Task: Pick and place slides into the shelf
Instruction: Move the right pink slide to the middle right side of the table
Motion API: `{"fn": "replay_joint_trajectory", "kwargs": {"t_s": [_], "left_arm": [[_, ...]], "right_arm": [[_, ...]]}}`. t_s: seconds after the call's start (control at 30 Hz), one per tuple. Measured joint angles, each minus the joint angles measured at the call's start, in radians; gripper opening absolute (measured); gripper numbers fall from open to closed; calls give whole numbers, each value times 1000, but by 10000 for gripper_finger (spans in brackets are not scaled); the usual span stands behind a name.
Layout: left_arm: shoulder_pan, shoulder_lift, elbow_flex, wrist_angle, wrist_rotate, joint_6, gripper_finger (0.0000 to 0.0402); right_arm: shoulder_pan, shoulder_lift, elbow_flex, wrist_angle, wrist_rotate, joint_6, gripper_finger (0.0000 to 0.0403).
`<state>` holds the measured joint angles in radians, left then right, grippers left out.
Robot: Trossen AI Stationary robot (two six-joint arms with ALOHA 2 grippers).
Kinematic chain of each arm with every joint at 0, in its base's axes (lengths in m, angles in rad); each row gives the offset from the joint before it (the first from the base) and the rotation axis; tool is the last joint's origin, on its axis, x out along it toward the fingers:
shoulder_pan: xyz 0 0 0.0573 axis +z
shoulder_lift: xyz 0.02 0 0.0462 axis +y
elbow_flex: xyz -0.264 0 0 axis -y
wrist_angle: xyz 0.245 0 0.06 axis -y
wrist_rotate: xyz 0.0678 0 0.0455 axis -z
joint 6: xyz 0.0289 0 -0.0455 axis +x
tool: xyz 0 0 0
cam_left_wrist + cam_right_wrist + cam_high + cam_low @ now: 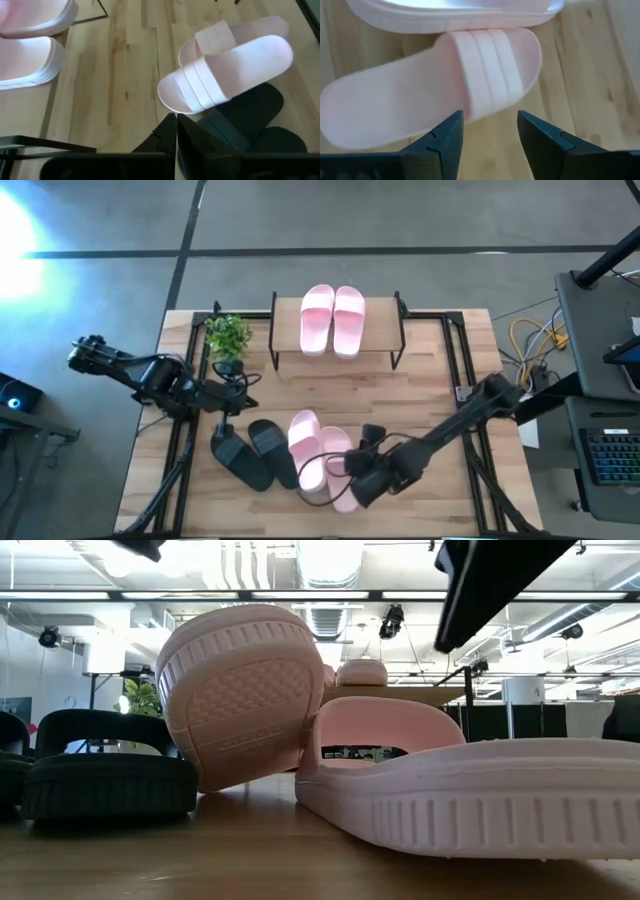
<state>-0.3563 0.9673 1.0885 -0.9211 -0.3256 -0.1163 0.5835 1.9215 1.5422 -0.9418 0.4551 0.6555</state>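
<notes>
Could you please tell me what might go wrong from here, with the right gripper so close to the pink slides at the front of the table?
The two pink slides overlap, one tilted on the other, so the open right gripper could shove or lift both. The black slides touch that pile and may be dragged along. The shelf already carries a pink pair on its top board, so a careless placement could knock them.

Both arms are dark, near-black, built of slim tube-like links joined by bulkier rounded joint housings. The left gripper (226, 423) ends in two dark fingers, and thin black cables loop loosely around its wrist. The right gripper (490, 142) has two flat, matte black fingers (446, 137) with angular, wedge-shaped tips and straight edges; black cable also loops beside its wrist in the high view
</notes>
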Motion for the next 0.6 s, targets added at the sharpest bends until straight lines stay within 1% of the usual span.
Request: {"fn": "replay_joint_trajectory", "kwargs": {"t_s": [0.1,0.27,0.4,0.6], "left_arm": [[-9,1,-3,2,-1,-8,0],[-13,-2,-3,4,-2,-9,0],[-13,-1,-3,4,-2,-9,0],[-13,-1,-3,5,-2,-10,0]], "right_arm": [[0,67,40,-1,-6,13,178],[-2,156,55,-2,2,28,178],[-6,186,55,-16,60,66,178],[-25,186,55,-36,148,93,178]]}}
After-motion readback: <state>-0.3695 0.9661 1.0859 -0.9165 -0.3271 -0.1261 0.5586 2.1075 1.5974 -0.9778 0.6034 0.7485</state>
